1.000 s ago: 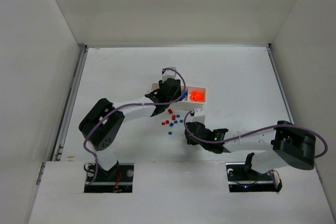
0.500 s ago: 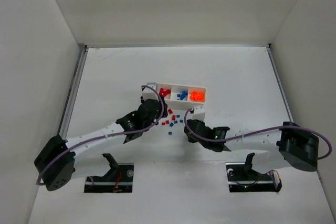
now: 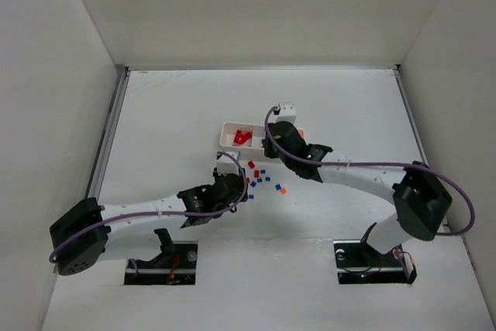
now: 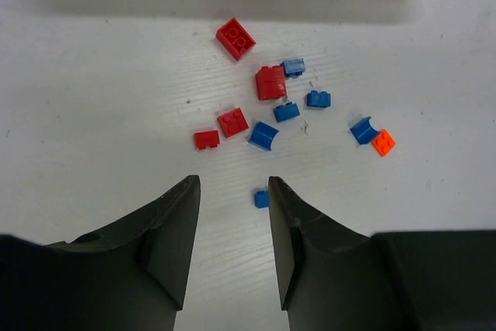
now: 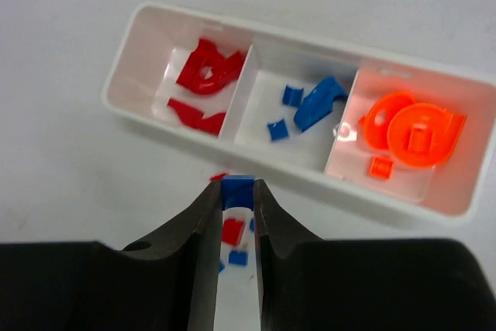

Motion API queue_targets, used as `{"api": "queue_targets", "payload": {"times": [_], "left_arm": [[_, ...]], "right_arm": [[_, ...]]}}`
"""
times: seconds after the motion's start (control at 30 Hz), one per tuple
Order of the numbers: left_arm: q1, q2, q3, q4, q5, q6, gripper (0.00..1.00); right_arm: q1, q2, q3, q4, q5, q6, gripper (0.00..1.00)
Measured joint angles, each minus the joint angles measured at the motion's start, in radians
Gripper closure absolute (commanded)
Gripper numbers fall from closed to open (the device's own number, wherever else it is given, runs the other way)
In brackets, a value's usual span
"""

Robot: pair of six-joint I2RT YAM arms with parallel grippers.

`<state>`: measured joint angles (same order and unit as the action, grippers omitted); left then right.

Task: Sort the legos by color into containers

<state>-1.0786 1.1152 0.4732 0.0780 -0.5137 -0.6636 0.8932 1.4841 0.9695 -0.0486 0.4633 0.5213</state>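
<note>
Right gripper [image 5: 236, 191] above tray [image 5: 128, 60], pinching one blue brick [image 5: 237, 186], left gripper [image 4: 232, 184] low, parted, over loose legos [image 4: 271, 82], four red, seemingly six blue, one orange.

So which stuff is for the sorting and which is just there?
For the job: tray, loose legos, blue lego held in the right gripper, open left gripper.
Just there: table, walls.

Seen from above, the right arm [image 3: 349, 174] covers most of the tray [image 3: 225, 133] beyond its left compartment, and the left wrist view crops the tray's blurred wall at the top edge.
</note>
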Motion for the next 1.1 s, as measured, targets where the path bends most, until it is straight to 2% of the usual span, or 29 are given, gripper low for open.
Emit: {"api": "queue_targets", "payload": {"times": [0.17, 0.27, 0.4, 0.47, 0.77, 1.1], "left_arm": [[-0.031, 0.021, -0.004, 0.002, -0.016, -0.018, 0.63], [-0.043, 0.036, -0.008, 0.003, -0.018, -0.025, 0.63], [-0.082, 0.061, -0.008, 0.01, -0.019, -0.03, 0.62], [-0.108, 0.087, -0.007, 0.011, -0.019, -0.031, 0.61], [-0.165, 0.244, 0.016, 0.031, -0.034, -0.042, 0.61], [-0.174, 0.34, 0.072, 0.073, -0.081, -0.051, 0.7]], "right_arm": [[-0.068, 0.166, 0.085, 0.01, -0.022, -0.043, 0.75], [-0.088, 0.233, 0.121, 0.008, -0.031, -0.054, 0.69], [-0.095, 0.261, 0.154, 0.008, -0.034, -0.06, 0.53], [-0.094, 0.261, 0.167, 0.01, -0.034, -0.06, 0.49], [-0.09, 0.211, 0.126, 0.032, -0.034, -0.059, 0.5], [-0.021, 0.021, -0.132, 0.096, -0.038, 0.027, 0.52]]}}
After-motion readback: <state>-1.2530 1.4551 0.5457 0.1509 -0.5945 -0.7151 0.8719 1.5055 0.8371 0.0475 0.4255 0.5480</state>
